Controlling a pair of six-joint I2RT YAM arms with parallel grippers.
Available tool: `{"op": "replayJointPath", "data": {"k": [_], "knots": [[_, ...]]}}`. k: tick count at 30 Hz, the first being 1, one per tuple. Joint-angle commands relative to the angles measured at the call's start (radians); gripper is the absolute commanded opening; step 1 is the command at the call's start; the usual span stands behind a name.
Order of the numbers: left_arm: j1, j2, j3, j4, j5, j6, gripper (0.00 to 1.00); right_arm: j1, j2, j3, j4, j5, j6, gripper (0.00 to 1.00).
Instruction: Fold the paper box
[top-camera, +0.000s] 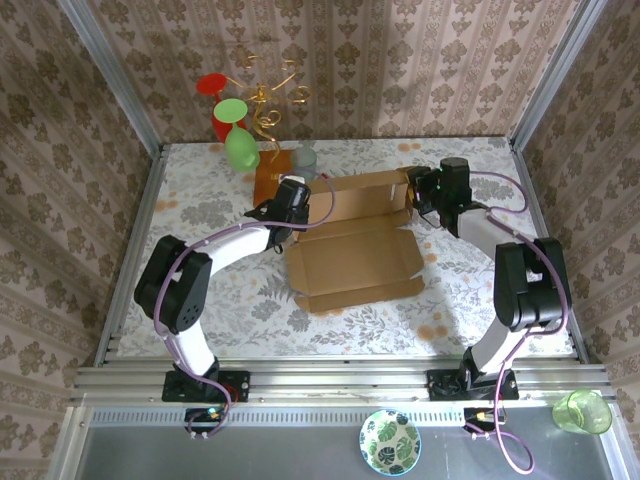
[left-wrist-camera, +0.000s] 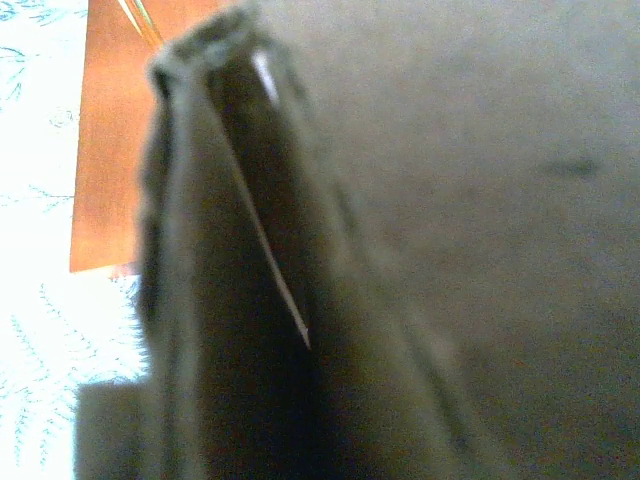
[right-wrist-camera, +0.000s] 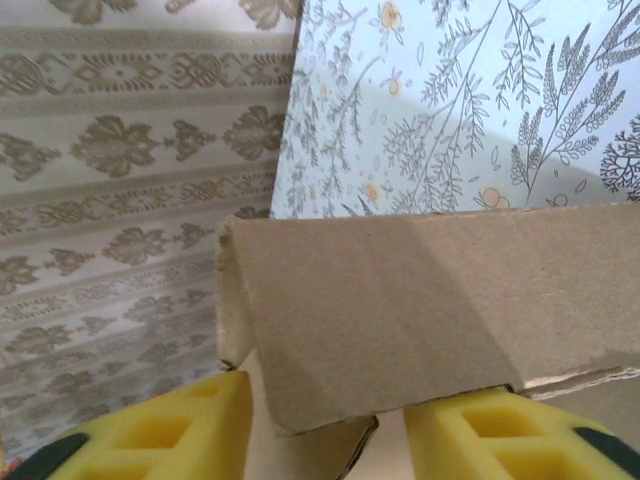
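Note:
The paper box (top-camera: 355, 265) lies in the middle of the table as a brown cardboard sheet, its base flat and its back wall (top-camera: 365, 195) raised. My left gripper (top-camera: 297, 205) is at the left end of that wall. The left wrist view is a blurred close-up of a folded cardboard edge (left-wrist-camera: 230, 250) running toward the camera, and the jaws are shut on it. My right gripper (top-camera: 422, 198) is at the wall's right end. Its yellow fingers (right-wrist-camera: 150, 430) stand either side of a folded flap (right-wrist-camera: 400, 310), with a gap on the left side.
A gold wire stand (top-camera: 262, 95) on an orange-brown wooden block (top-camera: 268, 180) stands at the back left with red (top-camera: 222, 112) and green cups (top-camera: 238, 148); a grey cup (top-camera: 305, 158) is beside it. A patterned bowl (top-camera: 390, 440) and green cup (top-camera: 582, 410) sit below the rail.

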Motion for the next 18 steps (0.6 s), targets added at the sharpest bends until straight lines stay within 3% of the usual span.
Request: {"op": "replayJointPath", "data": {"k": [1, 5, 12, 15, 18], "knots": [[0.002, -0.026, -0.009, -0.027, 0.006, 0.022, 0.00, 0.007, 0.038, 0.042, -0.103, -0.068, -0.064, 0.40], [0.003, -0.025, -0.007, -0.026, 0.003, 0.019, 0.00, 0.017, 0.038, 0.057, -0.214, -0.097, -0.111, 0.36], [0.008, -0.026, 0.001, -0.035, 0.019, 0.014, 0.00, 0.004, 0.050, 0.135, -0.414, -0.119, -0.254, 0.40], [0.019, -0.035, 0.023, -0.063, 0.041, -0.006, 0.00, -0.011, 0.042, 0.158, -0.446, -0.117, -0.325, 0.51], [0.035, -0.039, 0.071, -0.131, 0.061, -0.032, 0.00, -0.027, -0.002, 0.109, -0.330, -0.151, -0.353, 0.60]]}}
